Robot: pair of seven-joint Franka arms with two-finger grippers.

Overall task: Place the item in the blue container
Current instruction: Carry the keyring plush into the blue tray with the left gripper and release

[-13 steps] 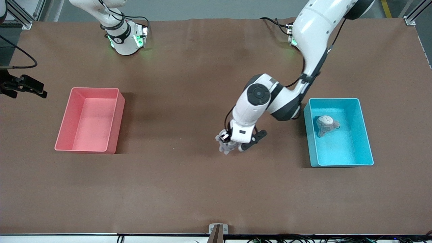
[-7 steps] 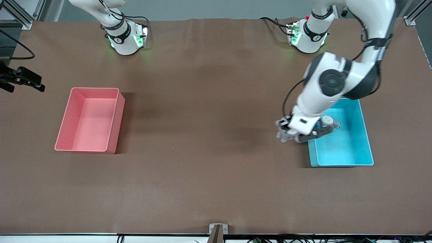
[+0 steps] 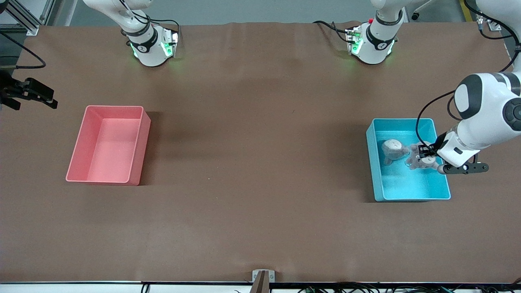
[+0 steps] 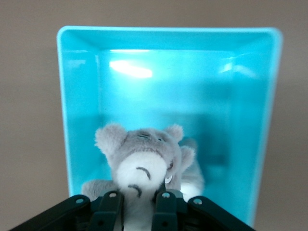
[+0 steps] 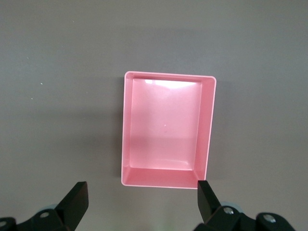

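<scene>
Front view, read from the right arm's end across to the left arm's: the right tool (image 3: 34, 95) waits high above the counter, and its wrist view looks down on the pink bin (image 5: 166, 130) with its fingers (image 5: 74, 202) spread wide and nothing between them. That bin (image 3: 108, 144) holds nothing.

At the other end things have changed. One second ago the left tool hung over the bare middle of the counter with the grey plush bear pinched in it; half a second ago it was at the blue container's edge toward the right arm's end; now the left tool (image 3: 427, 156) is over the inside of the blue container (image 3: 443, 191). Its jaws are closed on the grey plush bear (image 3: 421, 160), which the left wrist view shows directly ahead of the fingers (image 4: 110, 204), face outward, with the container's floor (image 4: 163, 96) beneath it. I judge the carry done and only the release left: the bear is above the blue bin, so opening the jaws should drop it in.

Just beside the tool, toward the right arm's end, a second plush toy (image 3: 392, 150) already lies on the container floor, close to the held bear; whether they touch I cannot tell.

Count: two bins, one pink and one blue; two plush toys, one lying, one gripped; two arms.
</scene>
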